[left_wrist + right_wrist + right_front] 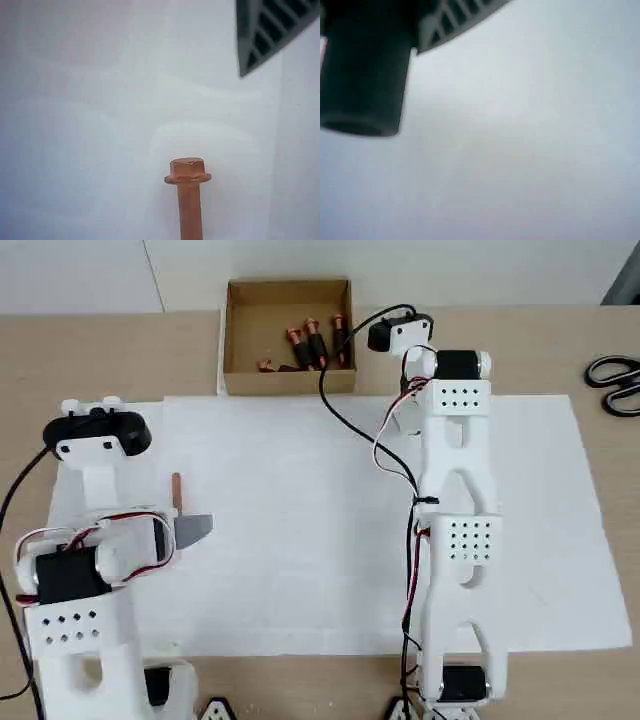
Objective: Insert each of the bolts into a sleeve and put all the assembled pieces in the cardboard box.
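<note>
**A:** What is the left tool (181, 521) gripping?

**B:** Nothing; a copper-coloured metal bolt (188, 192) with a flanged hex head is lying on the white paper, probably for mating.

**A:** And the right tool (422, 25)?

**B:** It seems to be clamping a smooth black cylindrical sleeve (364, 75) over the white paper sheet (300, 540). Assembled pieces (315, 345) are lying in the brown cardboard box (290, 383) beyond.

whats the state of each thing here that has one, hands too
left hand, open and empty
bolt, lying on the paper, bare, not yet in a sleeve
right hand, shut on the sleeve
sleeve, held, no bolt showing in it
box, open, assembled pieces inside
scissors, lying flat
</note>
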Controlling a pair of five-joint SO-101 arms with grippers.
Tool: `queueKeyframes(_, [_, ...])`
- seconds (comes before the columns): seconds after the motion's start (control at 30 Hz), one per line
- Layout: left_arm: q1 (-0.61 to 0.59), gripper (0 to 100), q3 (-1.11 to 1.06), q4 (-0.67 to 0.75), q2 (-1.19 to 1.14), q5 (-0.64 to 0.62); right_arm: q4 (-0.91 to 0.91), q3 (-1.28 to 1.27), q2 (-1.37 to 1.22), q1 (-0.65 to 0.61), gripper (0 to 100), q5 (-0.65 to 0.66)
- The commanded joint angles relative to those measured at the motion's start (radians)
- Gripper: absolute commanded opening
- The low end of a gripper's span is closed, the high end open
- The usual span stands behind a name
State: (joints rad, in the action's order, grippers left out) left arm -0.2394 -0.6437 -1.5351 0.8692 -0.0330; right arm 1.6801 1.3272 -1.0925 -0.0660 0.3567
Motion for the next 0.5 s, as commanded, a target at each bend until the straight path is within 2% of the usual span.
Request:
queueKeyframes(0.0, [-0.002,35,0.002,0.009,0.014,0.009,0.018,0.009,0.07,0.001,6.0,-0.017])
queueKeyframes(0.47, [0.0,35,0.002,0.009,0.014,0.011,0.015,-0.511,0.573,-0.088,6.1,-0.066])
